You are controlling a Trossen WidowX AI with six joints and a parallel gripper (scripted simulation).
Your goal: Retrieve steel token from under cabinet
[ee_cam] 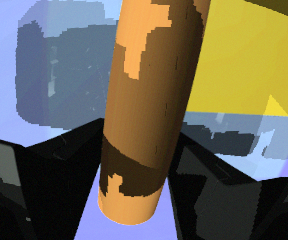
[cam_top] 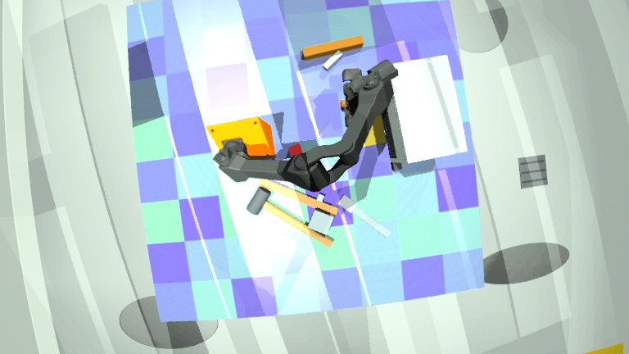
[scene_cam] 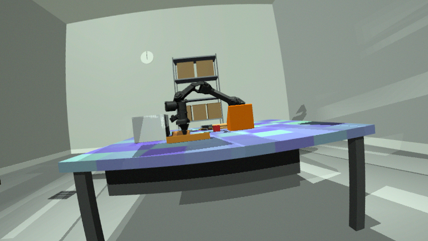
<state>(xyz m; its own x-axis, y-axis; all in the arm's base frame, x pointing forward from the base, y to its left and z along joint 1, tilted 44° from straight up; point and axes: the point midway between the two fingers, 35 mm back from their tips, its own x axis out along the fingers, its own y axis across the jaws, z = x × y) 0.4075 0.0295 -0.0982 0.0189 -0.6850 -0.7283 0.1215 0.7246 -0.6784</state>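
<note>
The cabinet is a white box at the right in the top view, with its dark slotted front facing the arm. The yellow marked area lies on the table in front of it, partly covered by the arm. My gripper is low over the table before the cabinet, shut on a round wooden handle. The handle runs up out of the wrist view; its far end is hidden. The steel token cannot be made out in any view.
An orange beam and a small grey bar lie near the gripper. A red cube and an orange box stand near the arm's base. A mallet, another wooden handle and a pale scraper lie across the arm.
</note>
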